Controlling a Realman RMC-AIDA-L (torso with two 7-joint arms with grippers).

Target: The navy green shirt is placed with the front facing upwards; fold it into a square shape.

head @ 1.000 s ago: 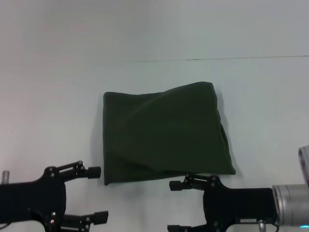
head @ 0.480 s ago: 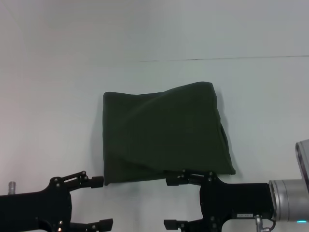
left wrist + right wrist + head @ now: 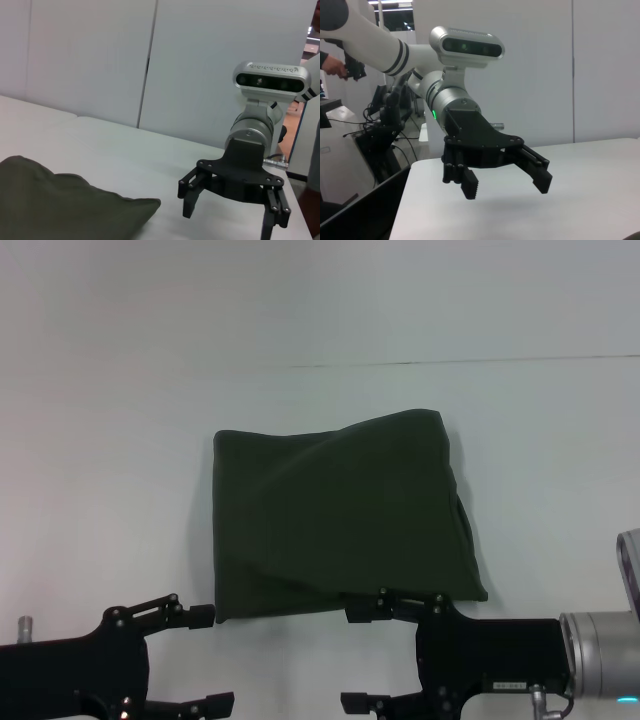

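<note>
The navy green shirt (image 3: 340, 515) lies folded into a rough square on the middle of the white table (image 3: 110, 450), plain side up, with no lettering showing. A corner of the shirt (image 3: 65, 207) also shows in the left wrist view. My left gripper (image 3: 208, 660) hovers open just off the shirt's near left corner, holding nothing. My right gripper (image 3: 352, 658) stands open at the shirt's near edge, its upper finger level with the hem, also holding nothing. The left wrist view shows the right gripper (image 3: 227, 222) and the right wrist view shows the left gripper (image 3: 506, 186), both with spread fingers.
A thin seam (image 3: 450, 362) crosses the table behind the shirt. White wall panels (image 3: 200, 65) stand beyond the far edge. Past the table's left edge, the right wrist view shows dark equipment and cables (image 3: 375, 145).
The left gripper has drawn back toward the table's near edge, and the right gripper has shifted slightly toward the shirt's hem. The shirt has not moved.
</note>
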